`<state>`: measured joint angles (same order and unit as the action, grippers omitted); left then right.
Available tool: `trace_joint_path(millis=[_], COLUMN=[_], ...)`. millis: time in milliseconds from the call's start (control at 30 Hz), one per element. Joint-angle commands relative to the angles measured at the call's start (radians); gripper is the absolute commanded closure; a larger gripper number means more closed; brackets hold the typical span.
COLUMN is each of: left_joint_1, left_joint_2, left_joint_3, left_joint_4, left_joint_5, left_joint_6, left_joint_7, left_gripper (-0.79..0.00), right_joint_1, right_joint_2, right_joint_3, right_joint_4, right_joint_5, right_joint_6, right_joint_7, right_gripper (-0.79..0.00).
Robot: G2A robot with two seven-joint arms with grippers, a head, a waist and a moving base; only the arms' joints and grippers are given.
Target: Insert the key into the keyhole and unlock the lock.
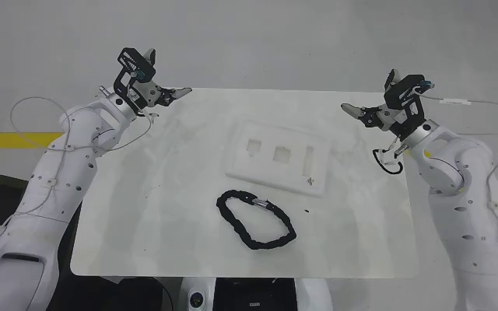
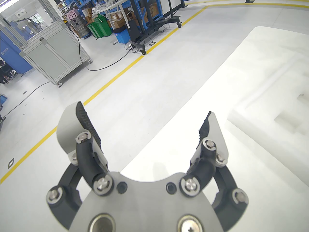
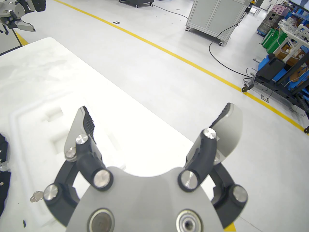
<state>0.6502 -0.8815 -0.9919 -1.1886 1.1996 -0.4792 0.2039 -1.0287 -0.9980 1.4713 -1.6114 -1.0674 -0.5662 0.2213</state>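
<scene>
A black fabric-covered chain lock (image 1: 255,220) lies looped on the white table (image 1: 140,202), its metal lock body (image 1: 261,204) on the loop's far side; part of the chain lock (image 3: 3,146) sits at the right wrist view's edge. A small silver key (image 1: 312,181) rests on the near right corner of a white foam tray (image 1: 264,172); the key (image 3: 36,196) shows beside my right wrist. My left gripper (image 1: 175,93) (image 2: 144,112) hangs open and empty over the table's far left corner. My right gripper (image 1: 354,111) (image 3: 157,108) is open and empty over the far right edge.
The foam tray (image 2: 277,92) (image 3: 31,114) has three cut-out pockets and fills the table's middle. A tiny black speck (image 1: 306,210) lies near the tray. A black cable loop (image 1: 387,161) hangs from the right arm. My left gripper (image 3: 21,13) appears far off across the table.
</scene>
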Motion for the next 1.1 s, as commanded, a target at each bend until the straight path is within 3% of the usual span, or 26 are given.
trace_joint_path(millis=[0,933,1067], left_joint_1=[0.000,0.000,0.000], left_joint_2=[0.000,0.000,0.000], left_joint_3=[0.000,0.000,0.000], left_joint_4=[0.000,0.000,0.000], left_joint_5=[0.000,0.000,0.000], left_joint_6=[0.000,0.000,0.000], left_joint_7=[0.000,0.000,0.000], left_gripper=[-0.785,-0.785,-0.785], right_joint_1=[0.000,0.000,-0.013], right_joint_2=[0.000,0.000,-0.002], right_joint_3=[0.000,0.000,-0.027], right_joint_4=[0.000,0.000,-0.016], right_joint_5=[0.000,0.000,0.021], right_joint_6=[0.000,0.000,0.014], right_joint_7=[0.000,0.000,0.070], right_gripper=[-0.785,-0.785,-0.785])
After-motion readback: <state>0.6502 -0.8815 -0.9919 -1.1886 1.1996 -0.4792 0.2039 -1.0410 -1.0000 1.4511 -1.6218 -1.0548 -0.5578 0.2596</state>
